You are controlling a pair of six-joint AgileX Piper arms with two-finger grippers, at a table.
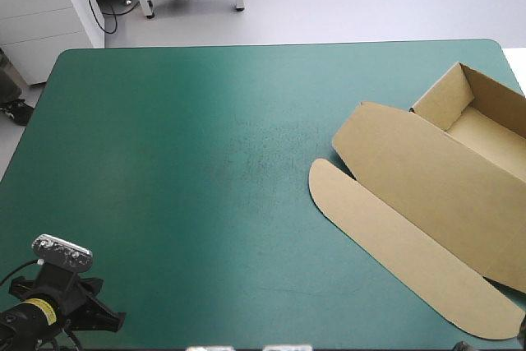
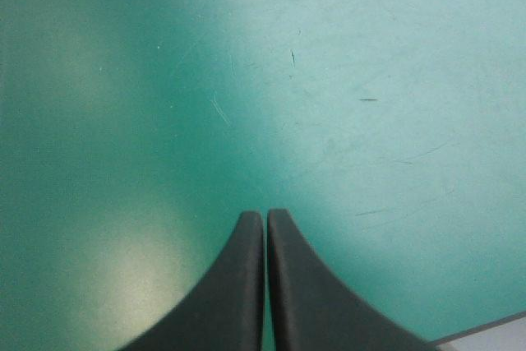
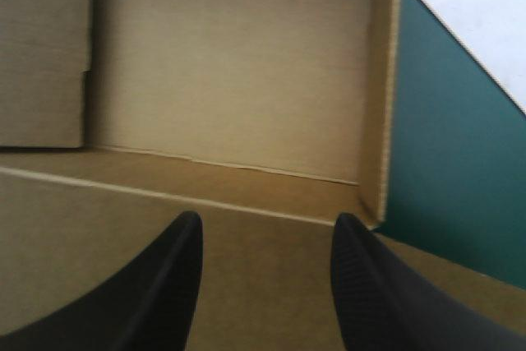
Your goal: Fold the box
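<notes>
Jaws of the left gripper (image 2: 265,218) are pressed together, well apart from the box (image 1: 427,178). Jaws of the right gripper (image 3: 268,219) stand apart just above the box's flat lid, facing its open tray. The brown box lies along the teal-green table's (image 1: 205,162) right edge.

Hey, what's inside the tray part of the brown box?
Nothing: the box shows only its bare brown floor inside the raised walls. A folded-in flap covers one side, so what lies under it cannot be seen. The right gripper, open, is outside, over the lid.
</notes>
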